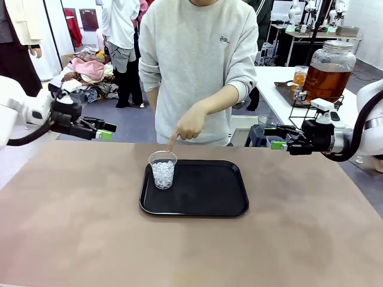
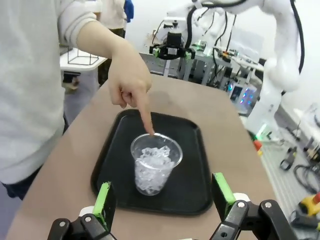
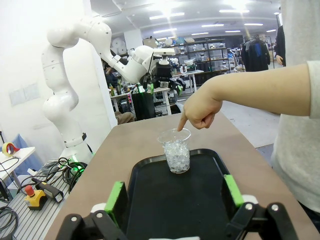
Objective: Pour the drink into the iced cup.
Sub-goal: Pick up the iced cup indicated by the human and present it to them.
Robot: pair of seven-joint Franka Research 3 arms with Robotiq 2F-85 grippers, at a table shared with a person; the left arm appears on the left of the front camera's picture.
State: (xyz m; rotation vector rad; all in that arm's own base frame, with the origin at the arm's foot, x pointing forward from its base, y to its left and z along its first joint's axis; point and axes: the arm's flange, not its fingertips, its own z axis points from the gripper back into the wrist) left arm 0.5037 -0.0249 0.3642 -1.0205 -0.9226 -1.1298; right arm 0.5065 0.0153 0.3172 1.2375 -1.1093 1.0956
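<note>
Iced cup (image 1: 163, 171), front view: clear plastic, upright, full of ice, at the far-left corner of a black tray (image 1: 206, 194) in the middle of the bench (image 1: 72, 227). The person's hand (image 1: 190, 124) points down at it, fingertip just over the far rim. The amber drink (image 1: 326, 79) is in a glass dispenser jar (image 1: 336, 57) on a side table behind the right arm, well apart from the tray. A small cup (image 1: 300, 76) beside the jar also holds amber liquid. Left gripper (image 1: 106, 130) hovers off the bench's left far corner, fingers apart, holding nothing. Right gripper (image 1: 273, 137) hovers at the right far edge, fingers apart, holding nothing.

Left wrist view: left gripper (image 2: 164, 197) looks down on the iced cup (image 2: 155, 167) between its spread green pads but well short of it. The hand (image 2: 129, 85) has its index finger touching or just over the rim. The tray (image 2: 195, 170) is bare elsewhere.

Right wrist view: right gripper (image 3: 175, 195) is spread and aimed along the tray (image 3: 150, 195) at the iced cup (image 3: 177, 152), with the hand (image 3: 200, 107) pointing from above.

Step in hand, by judgement: fetch the drink; nothing is poured yet. The right arm sits nearer to it. Grip the vessel mid-body and keep it upright and level in transit. Wait for the finger to clear. Tilt slowly over the rim, since the ice leaves little room. The light cup may tip, so don't nudge it.
</note>
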